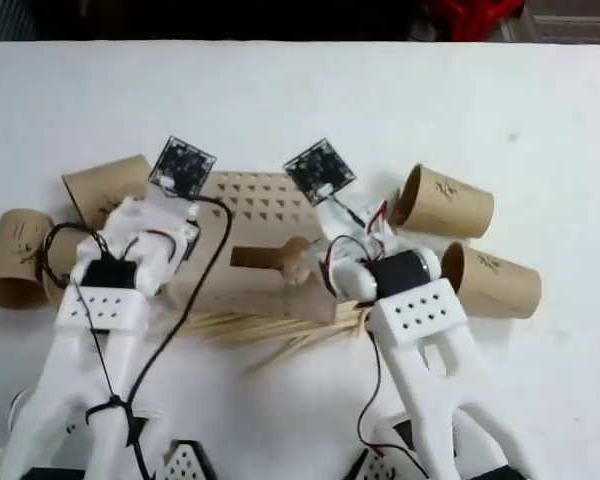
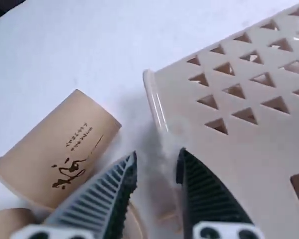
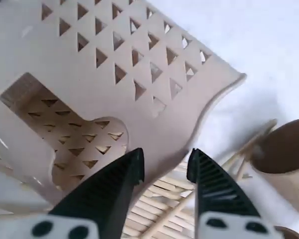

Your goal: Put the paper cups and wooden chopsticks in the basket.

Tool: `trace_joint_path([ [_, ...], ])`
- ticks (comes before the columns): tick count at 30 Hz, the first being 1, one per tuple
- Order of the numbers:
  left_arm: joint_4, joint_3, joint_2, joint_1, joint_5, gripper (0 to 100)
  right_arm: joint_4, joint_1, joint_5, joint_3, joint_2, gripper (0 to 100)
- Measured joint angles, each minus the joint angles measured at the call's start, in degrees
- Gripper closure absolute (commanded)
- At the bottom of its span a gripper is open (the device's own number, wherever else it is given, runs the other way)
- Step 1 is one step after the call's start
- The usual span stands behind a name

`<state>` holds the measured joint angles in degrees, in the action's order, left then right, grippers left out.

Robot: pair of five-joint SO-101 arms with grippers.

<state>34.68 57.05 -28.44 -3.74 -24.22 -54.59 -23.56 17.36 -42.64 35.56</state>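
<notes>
**High view:** you've got the beige plastic basket with triangle holes (image 1: 255, 200) mid-table, not upright. I can't tell if it's on its side or flipped. The left arm (image 1: 100, 300) sits over its left end and the right arm (image 1: 420, 320) over its right end.

One tan paper cup (image 1: 105, 185) lies on its side just left of the basket, w/ a second cup (image 1: 15, 255) further out. Two more lie right of the right arm: a far cup (image 1: 445, 200) and a near cup (image 1: 495, 282).

The heap of pale wooden chopsticks (image 1: 270, 325) runs along the basket's near side, on the table and not inside.

**Left wrist view:** this gives you what the top cam can't. The left gripper (image 2: 157, 159) has its jaws a narrow gap apart w/ nothing clamped. The basket's rim corner (image 2: 154, 99) is just past the tips. A printed cup (image 2: 55, 149) lies on its side right beside it.

**Right wrist view:** the right gripper (image 3: 165, 157) is also parted only narrowly. The basket's edge reaches into the gap, but I can't tell if it touches. You see the wall's handle cut-out (image 3: 55, 129), chopsticks (image 3: 159, 209) under the rim, and a cup's brown mouth (image 3: 281, 149) nearby.

**Surface/room:** there's a plain white table (image 1: 300, 90), w/ a dark strip past its far edge and a red object (image 1: 475, 12) in it.
</notes>
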Motion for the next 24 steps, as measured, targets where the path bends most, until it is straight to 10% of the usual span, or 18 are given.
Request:
trace_joint_path([
  [10,-0.3,0.4,0.0,0.0,0.0,84,4.0,-1.5,-9.1,-14.1,20.5,84.0],
  [24,-0.3,0.4,0.0,0.0,0.0,84,6.2,-3.6,-16.8,-14.2,8.4,84.0],
])
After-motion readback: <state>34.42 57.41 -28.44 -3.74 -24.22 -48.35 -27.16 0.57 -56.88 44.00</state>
